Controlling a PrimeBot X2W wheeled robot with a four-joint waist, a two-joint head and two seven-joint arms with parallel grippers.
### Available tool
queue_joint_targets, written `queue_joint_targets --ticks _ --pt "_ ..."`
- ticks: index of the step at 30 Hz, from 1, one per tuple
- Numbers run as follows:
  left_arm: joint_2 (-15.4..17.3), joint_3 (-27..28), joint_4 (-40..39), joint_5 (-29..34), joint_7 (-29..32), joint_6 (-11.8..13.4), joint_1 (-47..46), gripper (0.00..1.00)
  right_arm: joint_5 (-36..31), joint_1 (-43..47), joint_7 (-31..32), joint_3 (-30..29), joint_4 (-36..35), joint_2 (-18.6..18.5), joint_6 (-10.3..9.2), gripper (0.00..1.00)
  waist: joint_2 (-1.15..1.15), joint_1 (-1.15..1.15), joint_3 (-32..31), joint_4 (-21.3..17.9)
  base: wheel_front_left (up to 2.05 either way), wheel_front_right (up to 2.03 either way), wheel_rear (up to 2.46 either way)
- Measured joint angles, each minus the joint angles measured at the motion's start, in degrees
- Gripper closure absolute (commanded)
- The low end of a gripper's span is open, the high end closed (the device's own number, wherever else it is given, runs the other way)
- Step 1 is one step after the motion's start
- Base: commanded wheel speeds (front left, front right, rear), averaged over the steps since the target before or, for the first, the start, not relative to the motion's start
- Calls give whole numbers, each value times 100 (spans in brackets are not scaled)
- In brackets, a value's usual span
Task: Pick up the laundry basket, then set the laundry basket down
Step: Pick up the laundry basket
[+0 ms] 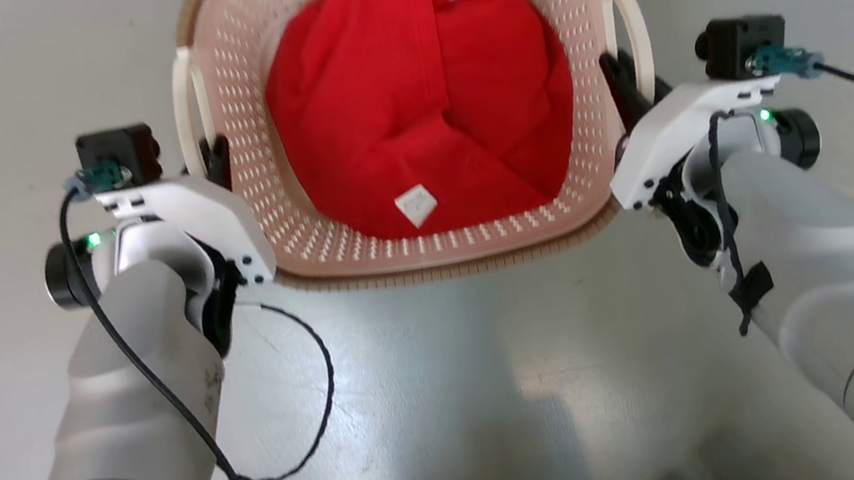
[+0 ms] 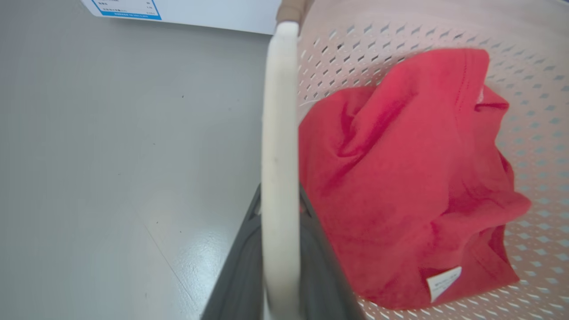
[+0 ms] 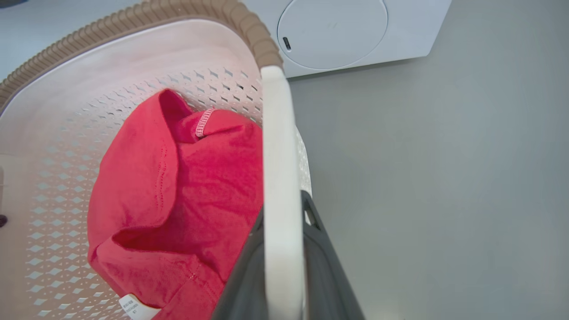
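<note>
**A:** Item one, left gripper [image 1: 215,158]?
**B:** Dark fingers closed on the left handle [image 2: 278,155], one finger on each side of the white loop.
**A:** Item two, right gripper [image 1: 623,79]?
**B:** Same condition: clamped on the right handle [image 3: 278,178].
**A:** Item three, laundry basket [image 1: 438,259]?
**B:** Cream, perforated walls, brown woven-look rim. Located between the two grippers, directly before the robot, over grey floor [image 1: 458,388]. Resting or lifted: cannot tell.
**A:** Contents?
**B:** One red garment [image 1: 413,89], crumpled, covering the bottom; white label [image 1: 416,205] at its near edge.
**A:** Surroundings?
**B:** White washing machine [image 3: 346,31] with a round door, beyond the basket.
</note>
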Motion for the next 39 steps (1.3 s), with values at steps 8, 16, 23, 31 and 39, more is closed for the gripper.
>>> queue_joint_targets --ticks 8,16,23,31,39 --pt "-26 -133 58 -131 335 0 413 100 280 368 411 171 70 5 0 100 0 0 -630 -42 0 0 0" --pt "-82 -296 85 -366 598 0 931 100 600 811 898 229 151 23 0 100 0 0 -1378 -86 0 0 0" --pt "-100 -399 96 -449 803 0 1317 100 728 1127 1260 337 224 45 0 100 0 0 -2048 -139 0 0 0" --pt "-116 -441 103 -536 1150 10 1855 100 860 1644 1621 427 285 96 0 100 0 0 -2775 -182 0 0 0" --pt "-141 -477 111 -678 1406 12 2208 100 935 1976 1936 531 319 101 0 100 0 0 -3380 -201 0 0 0"
